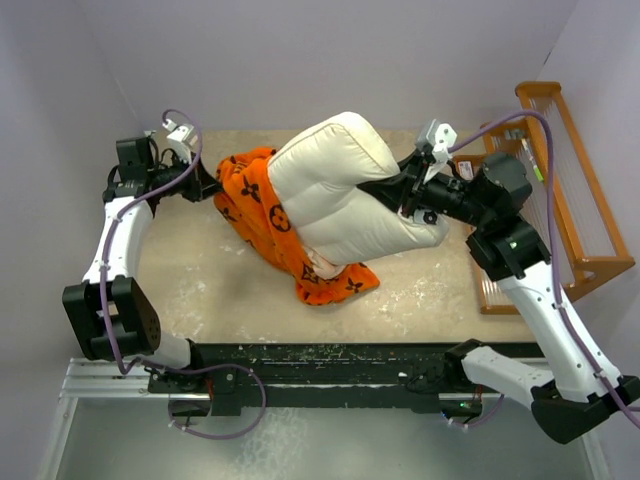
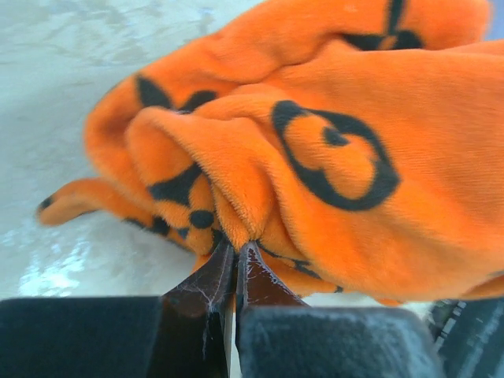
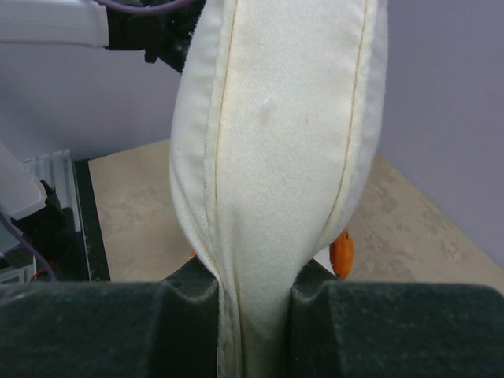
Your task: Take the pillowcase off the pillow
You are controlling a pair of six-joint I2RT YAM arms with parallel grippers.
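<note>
Since the pillowcase [image 2: 354, 157] looks limp and light, the left gripper [image 2: 236, 258] pinches its bunched fold beside the pillow [image 3: 276, 157] — plump, yielding, squeezed edgewise by the right gripper [image 3: 253, 315].

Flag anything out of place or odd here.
Nothing looks damaged. The pillowcase lies crumpled partly under the lifted pillow. The wooden rack sits askew at the right edge of the table, whose top shows white scuffs.

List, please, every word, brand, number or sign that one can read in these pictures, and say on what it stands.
No text can be read in any view.
The pillowcase: only dark flower, diamond and circle motifs, no clear letters.
The pillow: plain fabric, no print visible.
The wooden rack: any marking is too small to tell.
</note>
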